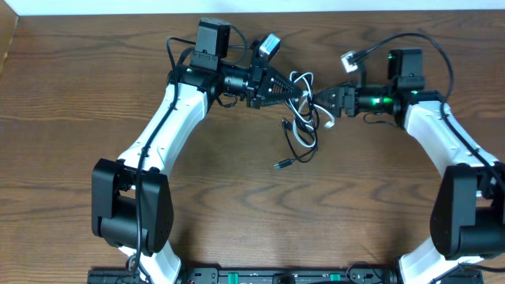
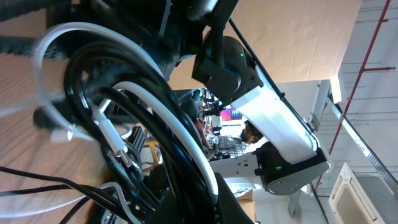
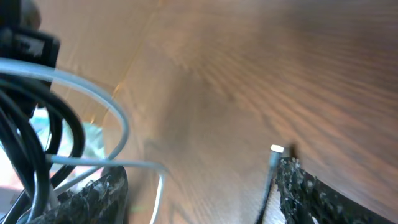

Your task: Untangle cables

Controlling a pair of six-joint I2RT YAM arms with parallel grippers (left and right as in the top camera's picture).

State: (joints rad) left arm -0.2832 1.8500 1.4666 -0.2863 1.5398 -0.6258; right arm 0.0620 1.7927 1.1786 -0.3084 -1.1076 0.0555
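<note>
The black and white cables [image 1: 304, 114] hang in a tangled bunch at the middle of the table's far side. My left gripper [image 1: 301, 92] is shut on the top of the bunch. In the left wrist view the black cable loops [image 2: 155, 124] and the white cable [image 2: 168, 112] fill the left and middle of the frame. Loose ends trail down to a black plug [image 1: 280, 164] and a white plug [image 1: 330, 122]. My right gripper [image 1: 325, 101] stands open just right of the bunch. Its fingers [image 3: 99, 193] are spread, with a strand of the white cable [image 3: 93, 93] and a small plug tip [image 3: 275, 149] between them, ungripped.
A brown wooden table [image 1: 237, 213] carries everything. Both white arms reach in from the front corners. A thicker black arm cable [image 1: 438, 47] arcs over the right arm. The table's far edge [image 1: 118, 14] runs close behind both grippers.
</note>
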